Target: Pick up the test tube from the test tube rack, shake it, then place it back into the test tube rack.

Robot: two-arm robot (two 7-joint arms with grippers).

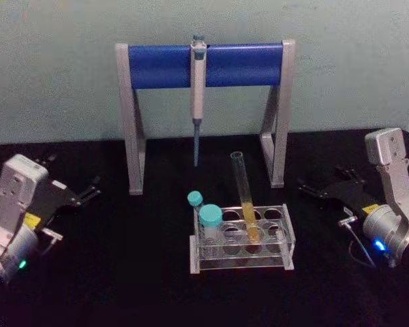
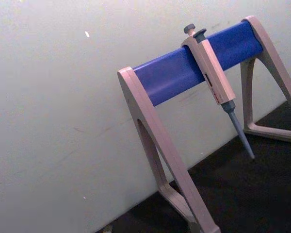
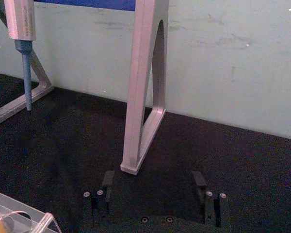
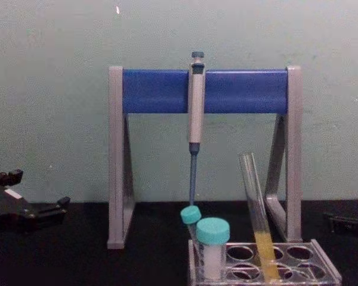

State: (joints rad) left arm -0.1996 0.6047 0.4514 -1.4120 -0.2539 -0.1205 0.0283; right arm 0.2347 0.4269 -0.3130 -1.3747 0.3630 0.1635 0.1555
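Note:
The test tube [image 1: 243,185] stands in the clear test tube rack [image 1: 289,238] at the table's centre, leaning slightly left, with yellow-orange liquid in its lower part. In the chest view the test tube [image 4: 254,199] rises from the rack [image 4: 326,266] at the lower right. My left gripper [image 1: 92,189] is held open above the black table far to the rack's left. My right gripper [image 1: 308,187] lies to the rack's right, open and empty, with both fingers [image 3: 106,180] spread wide in the right wrist view. A corner of the rack [image 3: 24,219] shows there too.
Two teal-capped tubes [image 1: 210,219] stand in the rack's left holes. Behind the rack is a tall grey-and-blue pipette stand [image 1: 238,65] with a pipette [image 1: 198,88] hanging from its bar. The stand's right leg [image 3: 140,97] is just ahead of my right gripper.

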